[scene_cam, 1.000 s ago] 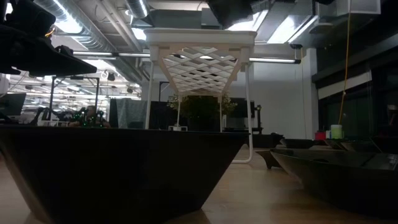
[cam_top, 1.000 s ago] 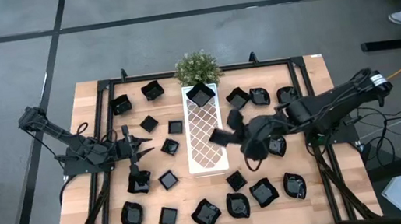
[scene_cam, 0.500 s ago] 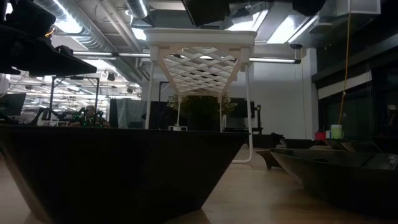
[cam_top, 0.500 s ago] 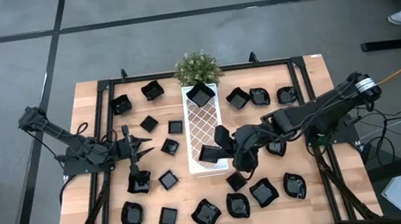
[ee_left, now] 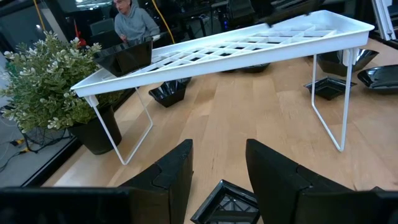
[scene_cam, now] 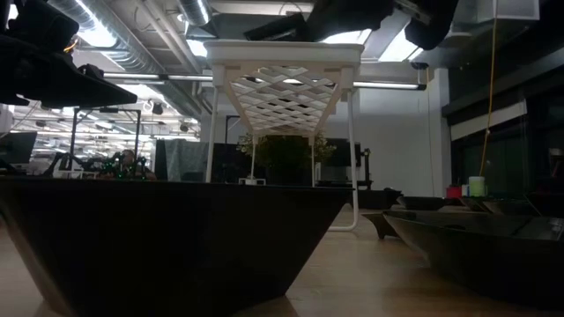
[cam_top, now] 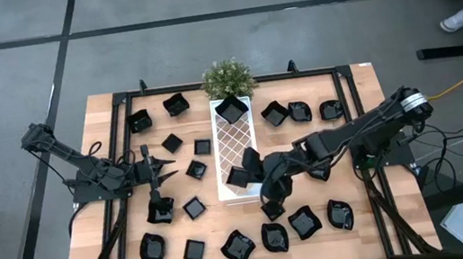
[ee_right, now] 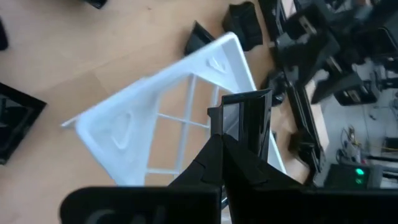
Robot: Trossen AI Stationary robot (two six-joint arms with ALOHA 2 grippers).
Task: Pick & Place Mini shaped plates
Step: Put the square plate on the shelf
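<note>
The wooden tabletop is seen whole only in the high view, with the mini shaped plates scattered over it on both sides of the white lattice tray. At the tray's far end a potted plant stands, and one black dish lies on the tray just beside it. In the low view the tray is shown to be raised on thin wire legs, which the high view hides. The left arm waits at the tabletop's left side, and its left claw is seen in its wrist view with fingers partly open above a square plate. The right claw is shown in the right wrist view pinched shut on a square black plate, held on edge over the tray's near end.
</note>
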